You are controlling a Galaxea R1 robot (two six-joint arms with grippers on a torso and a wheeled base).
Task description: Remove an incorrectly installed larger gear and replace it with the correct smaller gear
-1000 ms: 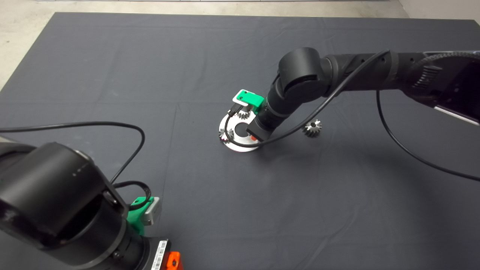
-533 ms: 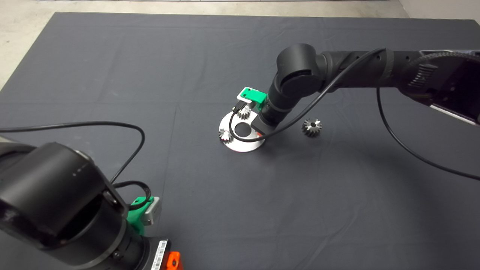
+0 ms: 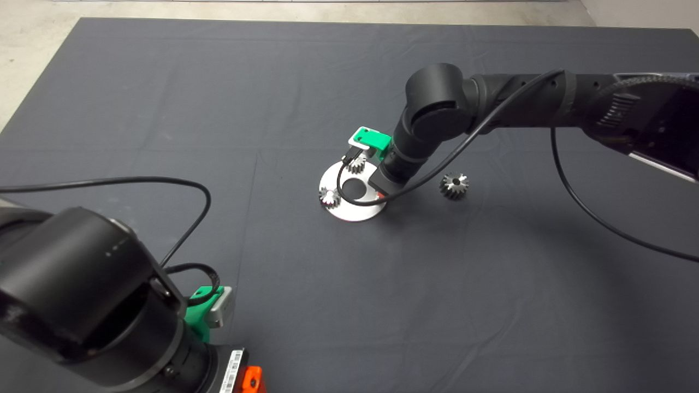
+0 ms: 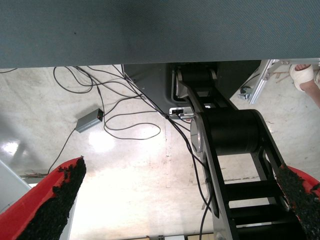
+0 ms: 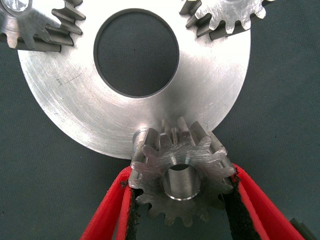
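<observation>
Smaller gear (image 5: 182, 182) sits clamped between the right gripper (image 5: 182, 200) fingers at the silver disc's (image 3: 357, 210) right rim, mid-frame. Two other small gears (image 3: 330, 196) stand on the disc; larger gear (image 3: 454, 185) lies right of it. Left gripper (image 4: 175, 200), lower left, hangs open.

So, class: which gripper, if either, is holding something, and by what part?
The right gripper holds the smaller gear by its toothed rim, one pad on each side, at the plate's edge. The left gripper is open, holding nothing.

Bright smaller gear (image 5: 182, 180) tilted at the plate's (image 5: 75, 105) rim; darker larger gear (image 3: 454, 185) on the mat, well apart.
</observation>
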